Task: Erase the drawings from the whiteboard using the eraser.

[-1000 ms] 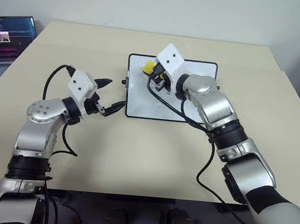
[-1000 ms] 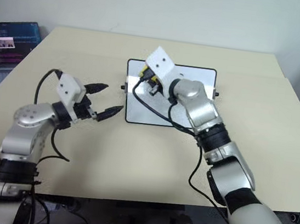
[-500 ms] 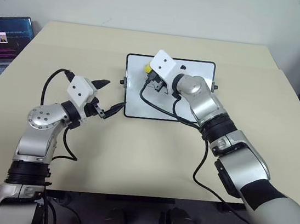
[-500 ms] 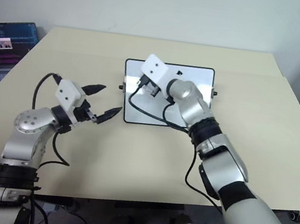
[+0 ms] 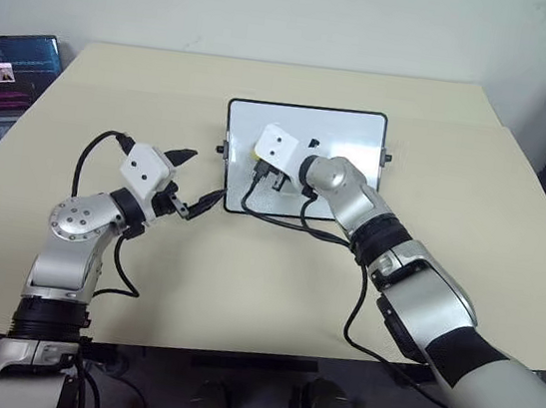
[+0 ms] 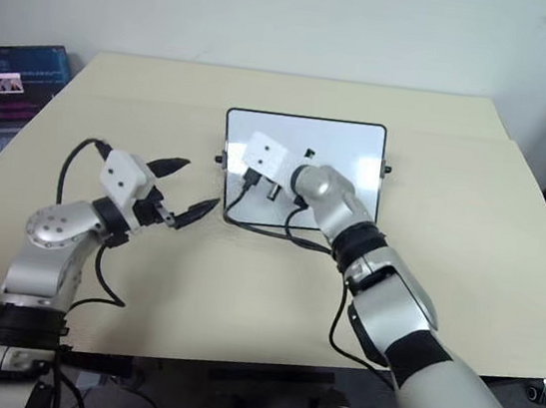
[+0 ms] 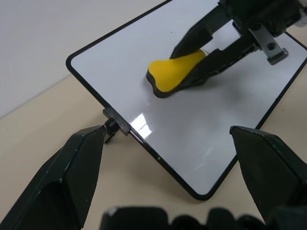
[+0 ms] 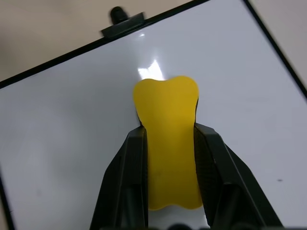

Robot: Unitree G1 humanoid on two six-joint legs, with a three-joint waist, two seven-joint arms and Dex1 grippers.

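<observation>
Your left gripper (image 5: 198,182) sits nearest you, over the table (image 5: 243,281), w/ its two black fingers spread wide & nothing between them. It hangs just off the left edge of the whiteboard (image 5: 352,139), pointing at it, not touching. In the left wrist view you see the fingers (image 7: 57,177) on each side of the board's near corner, by the small black knob (image 7: 112,127).

Next, your right gripper (image 8: 168,143) is clamped on the eraser (image 8: 168,139). The yellow block sticks out past the fingertips, & its dark bottom sits flat on the white board, in the left part, near the knob side.

Farther back you can spot a small dark part of the right gripper, just past the right wrist. You can't tell its shape. The board looks white & shiny.

Far off to the left, a laptop (image 5: 9,69) sits beside the table w/ its screen lit.
</observation>
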